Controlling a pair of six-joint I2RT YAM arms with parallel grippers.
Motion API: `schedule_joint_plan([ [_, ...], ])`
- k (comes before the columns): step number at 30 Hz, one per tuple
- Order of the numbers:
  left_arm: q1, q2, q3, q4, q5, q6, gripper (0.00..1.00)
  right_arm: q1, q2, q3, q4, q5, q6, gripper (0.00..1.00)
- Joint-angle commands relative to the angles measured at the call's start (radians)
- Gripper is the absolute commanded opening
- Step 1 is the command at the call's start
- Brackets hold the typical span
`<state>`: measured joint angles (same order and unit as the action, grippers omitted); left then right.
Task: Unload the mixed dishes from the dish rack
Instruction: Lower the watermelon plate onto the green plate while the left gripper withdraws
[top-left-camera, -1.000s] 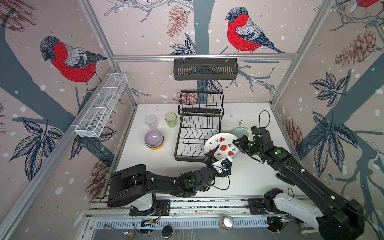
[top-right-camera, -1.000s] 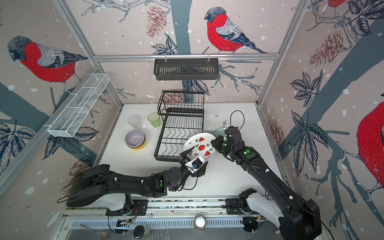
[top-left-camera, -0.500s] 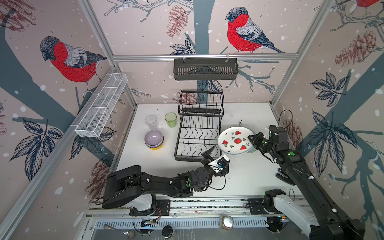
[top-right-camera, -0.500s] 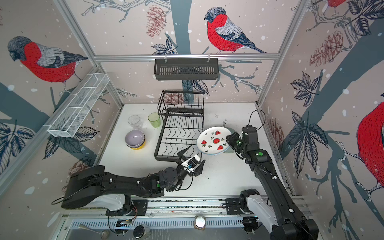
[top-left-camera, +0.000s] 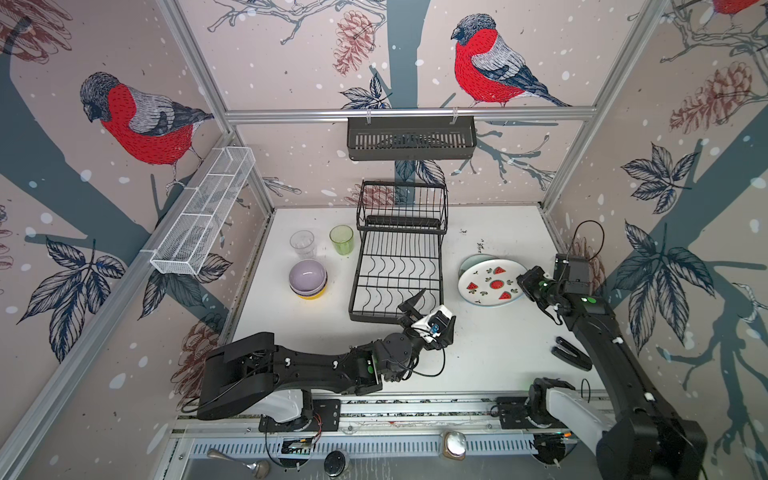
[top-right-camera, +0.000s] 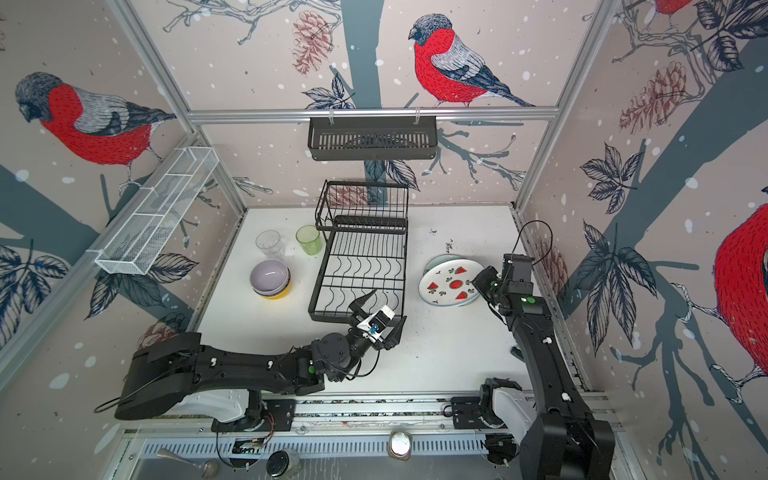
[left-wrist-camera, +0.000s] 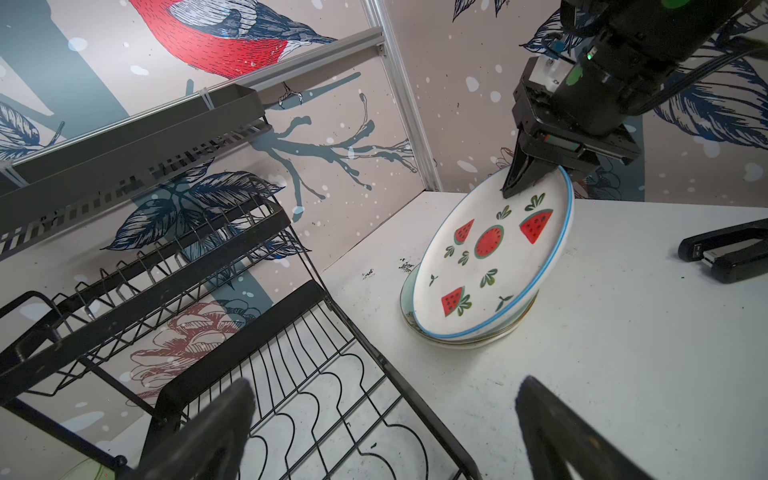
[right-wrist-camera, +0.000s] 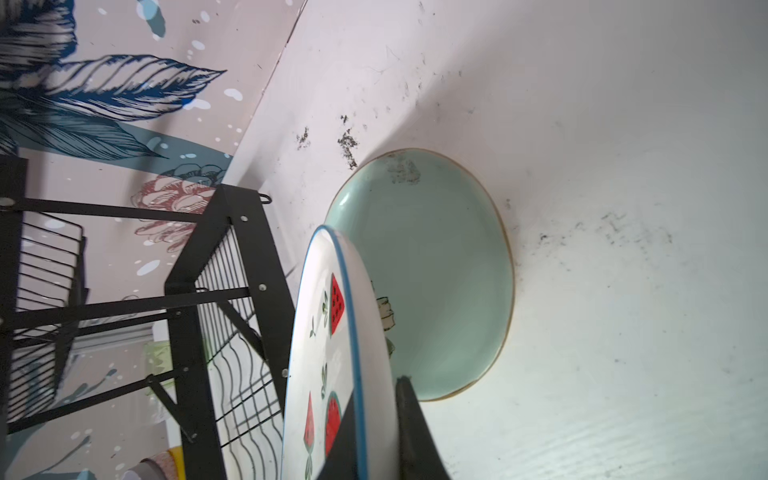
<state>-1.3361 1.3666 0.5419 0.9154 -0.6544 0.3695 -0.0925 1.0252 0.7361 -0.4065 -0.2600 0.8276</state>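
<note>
– Left wrist view: which step is this?
– Setting down the watermelon plate (left-wrist-camera: 494, 257). The right gripper (left-wrist-camera: 528, 183) pinches its raised rim; the low edge seems to rest on the mint plate (right-wrist-camera: 436, 270), right of the dish rack (top-left-camera: 397, 270).
– And next?
– I think lower it flat, then release. The left gripper (top-left-camera: 432, 316) stands wide and empty.

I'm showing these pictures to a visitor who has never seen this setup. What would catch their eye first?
Probably the big red-breasted birds on the walls around the cell. Then the watermelon-print plate, held tilted by the right tool over a mint plate, right of the empty black dish rack, while the left tool gapes open at the rack's near corner.
</note>
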Motion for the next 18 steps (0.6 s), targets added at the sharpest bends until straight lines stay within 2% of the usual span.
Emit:
schedule_joint_plan([
  [1, 0.006, -0.018, -0.008, 0.051, 0.01, -0.016, 0.98, -0.021, 0.045, 0.001, 0.096, 0.001, -0.056, 0.0],
  [7, 0.02, -0.035, -0.02, 0.052, 0.02, -0.029, 0.98, -0.044, 0.173, 0.03, 0.092, -0.022, -0.096, 0.0],
  [18, 0.031, -0.036, -0.035, 0.075, 0.025, -0.031, 0.98, -0.047, 0.223, 0.008, 0.138, 0.027, -0.104, 0.02],
])
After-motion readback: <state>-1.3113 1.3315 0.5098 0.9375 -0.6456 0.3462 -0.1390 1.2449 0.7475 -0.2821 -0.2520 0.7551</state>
